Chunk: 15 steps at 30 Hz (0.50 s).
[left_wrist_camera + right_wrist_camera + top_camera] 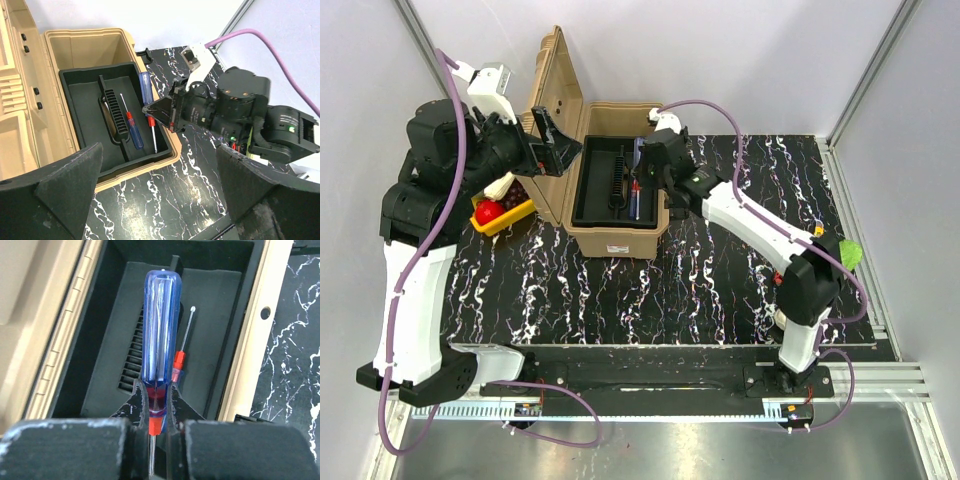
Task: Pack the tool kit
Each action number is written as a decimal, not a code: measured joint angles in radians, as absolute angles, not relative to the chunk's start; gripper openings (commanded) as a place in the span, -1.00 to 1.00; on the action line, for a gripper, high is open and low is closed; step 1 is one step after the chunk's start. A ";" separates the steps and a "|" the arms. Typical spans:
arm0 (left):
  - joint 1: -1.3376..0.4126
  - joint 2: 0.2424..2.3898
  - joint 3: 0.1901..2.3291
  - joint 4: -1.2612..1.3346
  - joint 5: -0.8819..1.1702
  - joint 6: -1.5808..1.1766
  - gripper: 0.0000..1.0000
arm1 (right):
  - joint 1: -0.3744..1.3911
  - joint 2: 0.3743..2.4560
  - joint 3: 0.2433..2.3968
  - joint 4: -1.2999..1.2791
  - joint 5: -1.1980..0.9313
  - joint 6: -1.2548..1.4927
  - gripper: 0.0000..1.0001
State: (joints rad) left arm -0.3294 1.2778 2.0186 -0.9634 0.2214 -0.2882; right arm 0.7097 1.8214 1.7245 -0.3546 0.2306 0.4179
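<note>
Closest in the right wrist view, the right gripper (156, 392) is clamped nearly shut on a blue-handled screwdriver (159, 330), its fingers pinching the red collar where handle meets shaft. The handle points away over the black inner tray (220, 315) of the tan toolbox (620, 240), which sits open at the far middle of the marbled table (700, 290), its lid (560, 70) standing up on the left. A smaller screwdriver (179, 361) lies in the tray just right of the held one. The left gripper (555, 138) hangs spread wide beside the lid, holding nothing.
</note>
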 measured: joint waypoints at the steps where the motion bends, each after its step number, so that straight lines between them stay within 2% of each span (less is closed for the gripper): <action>1: -0.329 1.278 2.019 -0.963 0.221 -0.288 0.98 | 0.717 1.836 1.733 -0.364 0.251 0.415 -1.00; 10: -0.329 1.278 2.019 -0.964 0.221 -0.287 0.98 | 0.719 1.928 1.758 -0.405 0.356 0.392 -0.96; 15: -0.329 1.278 2.019 -0.963 0.221 -0.287 0.98 | 0.719 2.009 1.814 -0.418 0.370 0.384 -0.86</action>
